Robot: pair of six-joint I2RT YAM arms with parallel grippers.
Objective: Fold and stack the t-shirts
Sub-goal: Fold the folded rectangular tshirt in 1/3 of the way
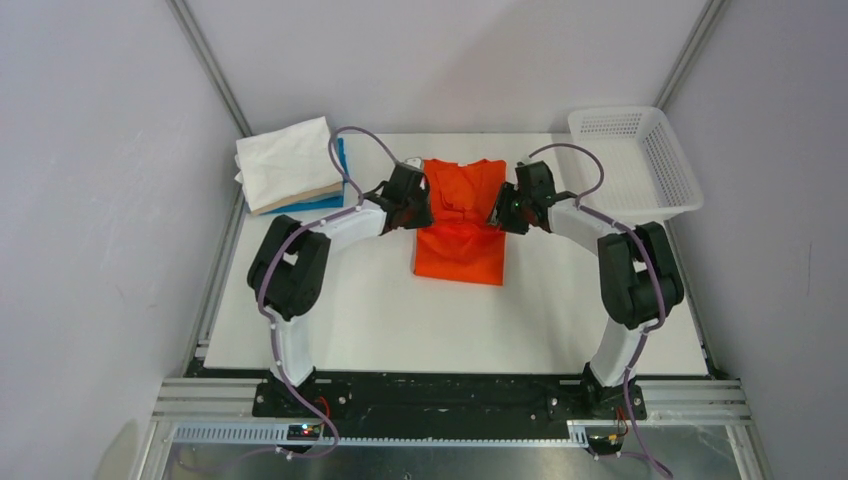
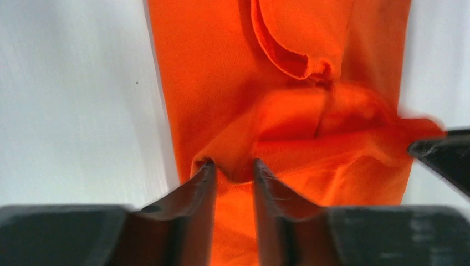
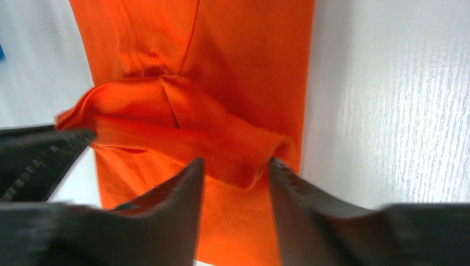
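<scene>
The orange t-shirt (image 1: 460, 225) lies at the table's middle back, collar to the far side, with a raised fold across its middle. My left gripper (image 1: 412, 203) sits at the shirt's left edge. In its wrist view its jaws stand narrow at the gripper (image 2: 233, 166), with a bunch of the orange cloth (image 2: 288, 127) loose between the tips. My right gripper (image 1: 508, 208) sits at the shirt's right edge. Its fingers (image 3: 188, 183) stand wider apart, and the fold's corner (image 3: 249, 166) lies loose between them. The pile of folded white, beige and blue shirts (image 1: 290, 165) is at the back left.
A white mesh basket (image 1: 640, 165) stands at the back right corner. Grey walls and metal posts close in both sides and the back. The white table (image 1: 400, 320) shows bare in front of the shirt.
</scene>
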